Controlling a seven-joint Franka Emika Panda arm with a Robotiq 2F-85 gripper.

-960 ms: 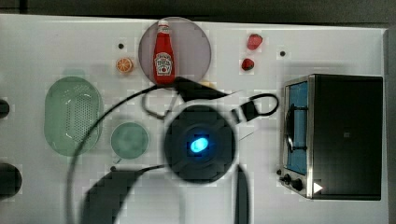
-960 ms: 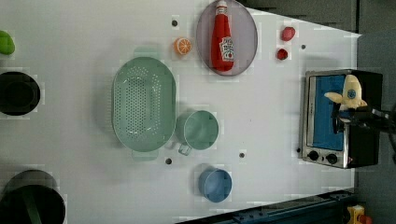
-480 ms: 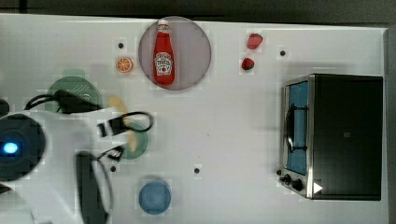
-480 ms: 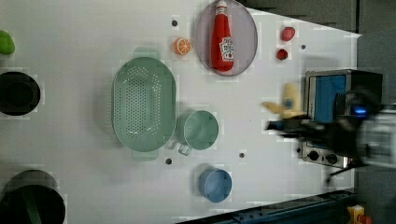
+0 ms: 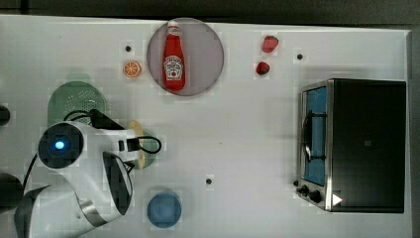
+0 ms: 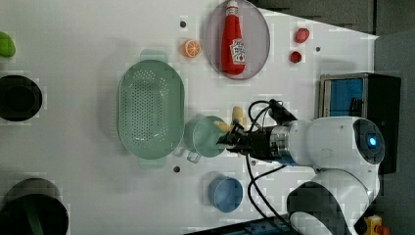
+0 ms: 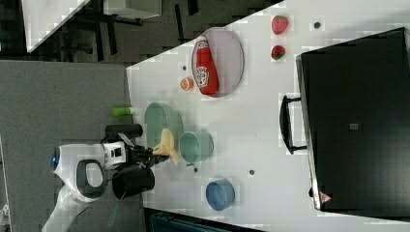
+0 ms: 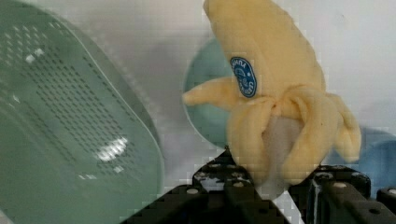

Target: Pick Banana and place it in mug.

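The fingers (image 8: 275,186) are clamped on the plush banana (image 8: 275,107) at its peeled end, its long axis pointing away from them; it hangs over the green mug (image 6: 205,137), just beside the colander (image 6: 149,115)

My black gripper (image 8: 273,186) pinches a pale-yellow banana (image 8: 275,100) with a cream core showing between its peeled flaps and a round blue sticker with white lettering. The mug (image 6: 205,137) is muted green; the basket (image 6: 149,115) beside it is paler green, dotted with fine perforations. The cup (image 6: 225,193) is blue. A red ketchup bottle (image 5: 173,62) with a white cap lies on a greyish-mauve plate (image 5: 208,49). The orange slice (image 5: 131,69) is orange, the two strawberries (image 5: 270,43) red, and the table (image 5: 247,124) white.
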